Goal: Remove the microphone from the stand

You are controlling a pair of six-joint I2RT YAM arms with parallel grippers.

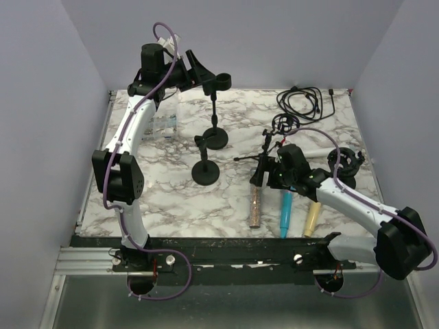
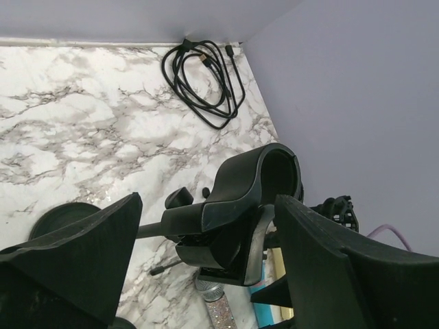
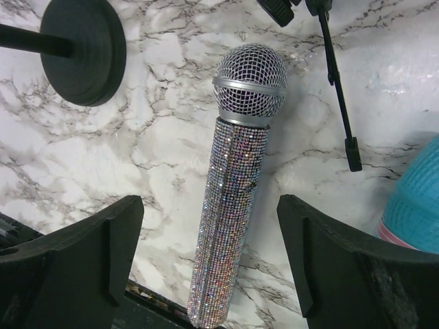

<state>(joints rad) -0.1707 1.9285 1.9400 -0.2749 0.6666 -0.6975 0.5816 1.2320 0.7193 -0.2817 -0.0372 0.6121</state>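
A tall black stand [image 1: 215, 113] stands at the back of the marble table, and its clip [image 1: 221, 79] holds nothing. My left gripper [image 1: 197, 68] is open, with its fingers on either side of that clip [image 2: 250, 195] in the left wrist view and a gap showing only on the left. A glittery silver microphone [image 1: 256, 202] lies flat on the table near the front. My right gripper [image 1: 265, 177] is open just above it. In the right wrist view the jaws stand on either side of the microphone's handle [image 3: 233, 199] without touching it.
A blue microphone [image 1: 285, 212] and a cream one [image 1: 312, 218] lie right of the glittery one. A short black stand [image 1: 205, 173] is mid-table; its base [image 3: 82, 51] shows in the right wrist view. A coiled cable [image 1: 305, 103] lies back right, and a shock mount [image 1: 346, 164] at the right.
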